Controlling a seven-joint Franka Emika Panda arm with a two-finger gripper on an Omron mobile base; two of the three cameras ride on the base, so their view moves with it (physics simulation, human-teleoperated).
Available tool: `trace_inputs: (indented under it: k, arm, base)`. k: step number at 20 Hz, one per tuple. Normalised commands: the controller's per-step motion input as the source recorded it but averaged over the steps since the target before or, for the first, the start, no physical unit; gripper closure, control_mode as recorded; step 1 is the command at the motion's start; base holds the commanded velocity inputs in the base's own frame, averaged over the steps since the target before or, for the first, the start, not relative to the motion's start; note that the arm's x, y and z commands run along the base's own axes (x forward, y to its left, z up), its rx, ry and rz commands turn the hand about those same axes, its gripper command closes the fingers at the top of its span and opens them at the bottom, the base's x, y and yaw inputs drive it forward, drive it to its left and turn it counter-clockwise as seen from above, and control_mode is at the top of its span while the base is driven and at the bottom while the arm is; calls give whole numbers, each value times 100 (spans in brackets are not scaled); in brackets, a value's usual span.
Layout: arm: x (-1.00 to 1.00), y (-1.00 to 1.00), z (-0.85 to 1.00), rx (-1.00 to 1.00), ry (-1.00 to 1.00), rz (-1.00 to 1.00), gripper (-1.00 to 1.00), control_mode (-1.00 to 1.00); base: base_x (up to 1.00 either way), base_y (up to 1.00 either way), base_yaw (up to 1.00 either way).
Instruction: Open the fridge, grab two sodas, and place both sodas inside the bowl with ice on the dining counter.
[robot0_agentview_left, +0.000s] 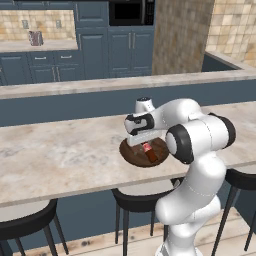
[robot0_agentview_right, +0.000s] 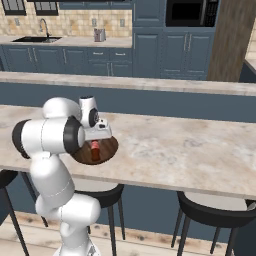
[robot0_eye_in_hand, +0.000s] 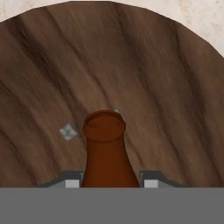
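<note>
While the arm reached over the dining bench (robot0_agentview_left: 60, 155), the tool (robot0_eye_in_hand: 108, 183) was closed on the cola bottle (robot0_eye_in_hand: 105, 151), held just above the wooden bowl (robot0_agentview_left: 132, 154); releasing it and fetching the second soda seemingly remained

black stools (robot0_agentview_left: 135, 200), microwave (robot0_agentview_right: 191, 12), sink (robot0_agentview_right: 37, 38)
</note>
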Motion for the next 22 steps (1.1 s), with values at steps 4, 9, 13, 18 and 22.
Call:
trace_inputs:
  k: [4, 9, 13, 18, 22]
  arm:
    - [13, 2, -18, 0, 0, 0, 100, -100]
    - [11, 4, -12, 0, 0, 0, 100, -100]
    - [15, 5, -14, 0, 0, 0, 100, -100]
    - [11, 8, -19, 0, 0, 0, -100, -100]
    - [3, 0, -18, 0, 0, 0, -100, -100]
  base:
    - [0, 0, 0]
    - [0, 0, 0]
    - [0, 0, 0]
    - [0, 0, 0]
    - [0, 0, 0]
